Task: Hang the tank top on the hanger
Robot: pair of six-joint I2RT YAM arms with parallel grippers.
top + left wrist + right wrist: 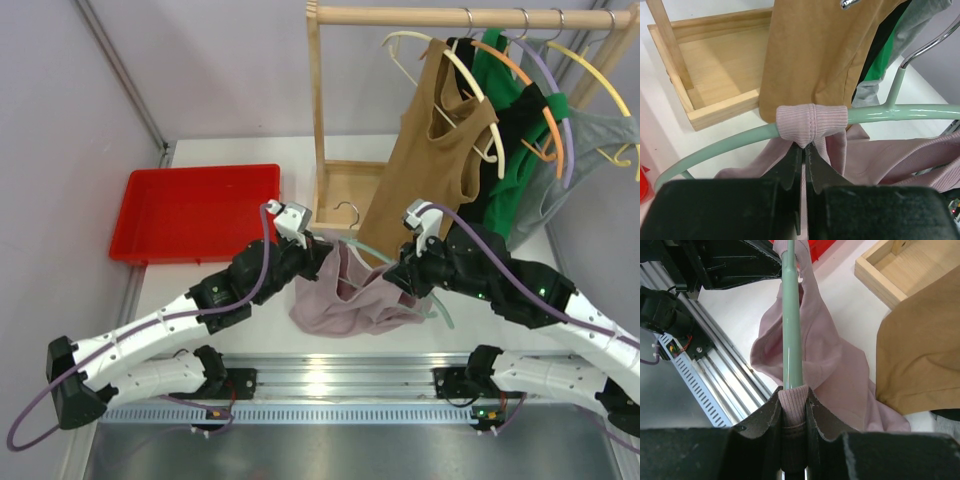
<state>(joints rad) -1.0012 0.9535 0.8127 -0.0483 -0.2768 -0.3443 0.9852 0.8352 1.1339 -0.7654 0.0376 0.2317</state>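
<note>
The pale mauve tank top hangs in a bunch between my two grippers, low over the table. The mint-green hanger runs through it, with its silver hook pointing toward the rack. My left gripper is shut on one strap, which is looped over the hanger arm; the fingers pinch the fabric just under the arm. My right gripper is shut on the other strap, wrapped round the hanger arm. The rest of the top drapes below.
A wooden rack with a tray base stands behind, holding a tan tank top, green and grey garments on cream, orange and purple hangers. A red tray lies at the left. A metal rail runs along the near edge.
</note>
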